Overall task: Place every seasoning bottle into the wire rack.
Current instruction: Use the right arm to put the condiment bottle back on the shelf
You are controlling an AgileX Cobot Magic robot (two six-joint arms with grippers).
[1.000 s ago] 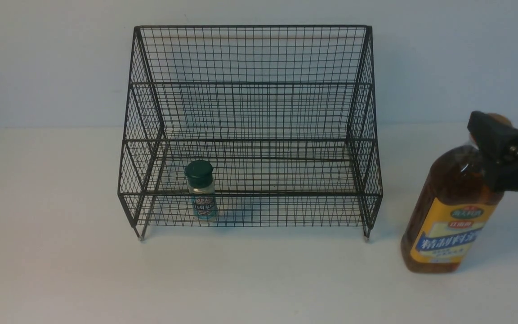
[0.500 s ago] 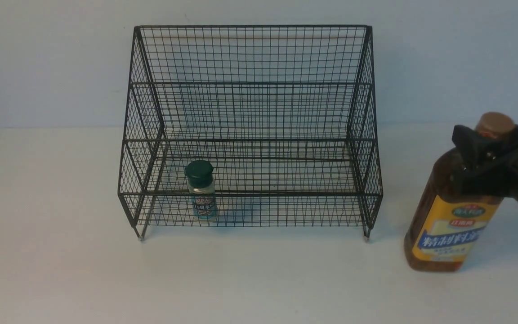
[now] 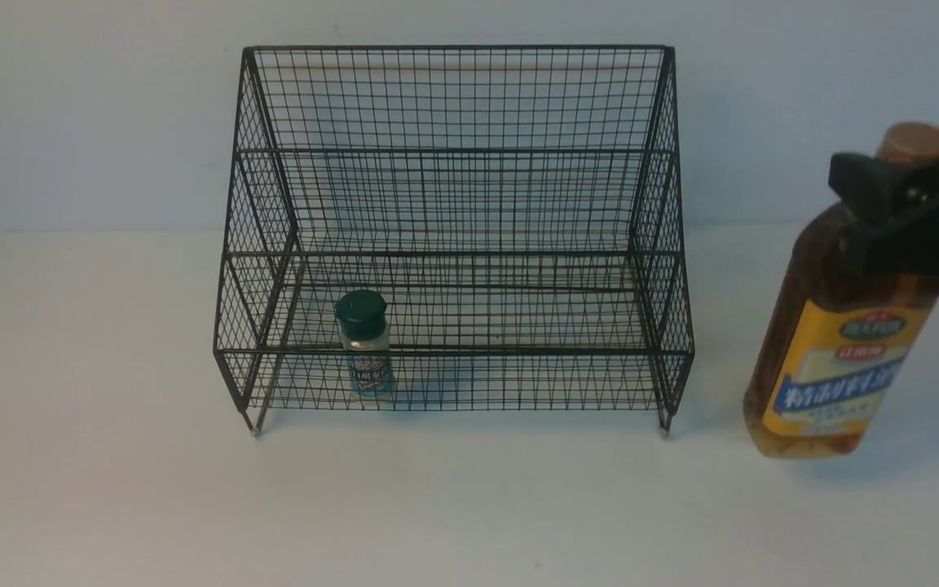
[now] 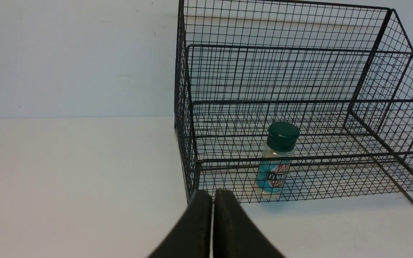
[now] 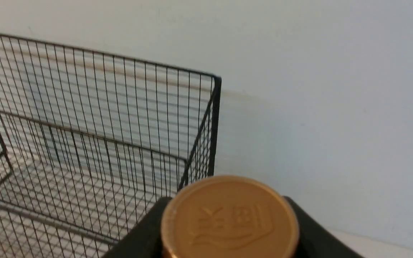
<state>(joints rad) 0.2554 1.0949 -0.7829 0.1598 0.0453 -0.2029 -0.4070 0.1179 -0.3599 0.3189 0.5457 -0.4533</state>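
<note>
The black wire rack (image 3: 453,155) stands at the middle back of the white table. The small shaker jar with dark green cap (image 3: 363,342) stands upright on the rack's lower tier, left of centre; it also shows in the left wrist view (image 4: 277,161). My right gripper (image 3: 897,200) is shut on the neck of the tall amber bottle (image 3: 836,342) and holds it off the table, right of the rack. Its tan cap (image 5: 229,216) fills the right wrist view between the fingers. My left gripper (image 4: 212,195) is shut and empty, in front of the rack's left front corner (image 4: 192,179).
The white table (image 3: 111,448) meets a pale wall (image 3: 70,106) behind the rack. The rack's right side (image 5: 213,118) stands close to the held bottle.
My right gripper has closed on the amber bottle's neck and lifted it up off the table. The shaker jar and rack have not moved.
</note>
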